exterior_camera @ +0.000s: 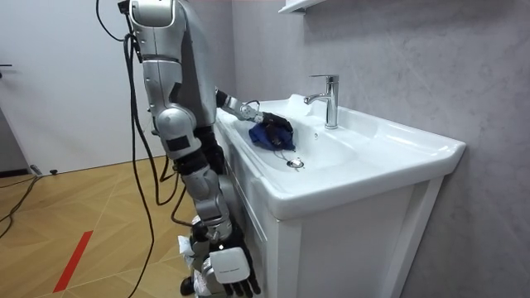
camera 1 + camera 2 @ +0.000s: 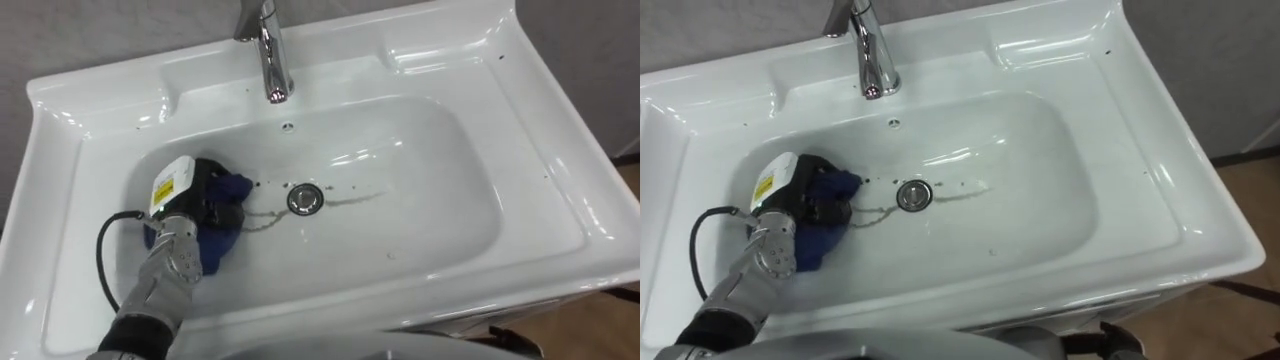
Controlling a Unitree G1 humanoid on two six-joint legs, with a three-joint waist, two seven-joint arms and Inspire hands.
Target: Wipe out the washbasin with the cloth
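Observation:
The white basin [image 2: 560, 200] stands in front of me, with a chrome drain [image 2: 305, 198] at the middle of its bowl. A dark blue cloth [image 2: 232, 188] lies bunched on the bowl's left slope. My left hand [image 2: 195, 195] rests on top of it with the fingers curled into the cloth. Thin dark streaks [image 2: 350, 200] run across the bowl on both sides of the drain. In the room view I stand at the basin's front, and my right hand [image 1: 232, 277] hangs low at my side with relaxed fingers.
A chrome faucet [image 2: 268, 60] rises from the back ledge over the bowl. The basin sits on a white cabinet [image 1: 331, 248] against a grey wall. Wooden floor [image 1: 99, 223] spreads behind me.

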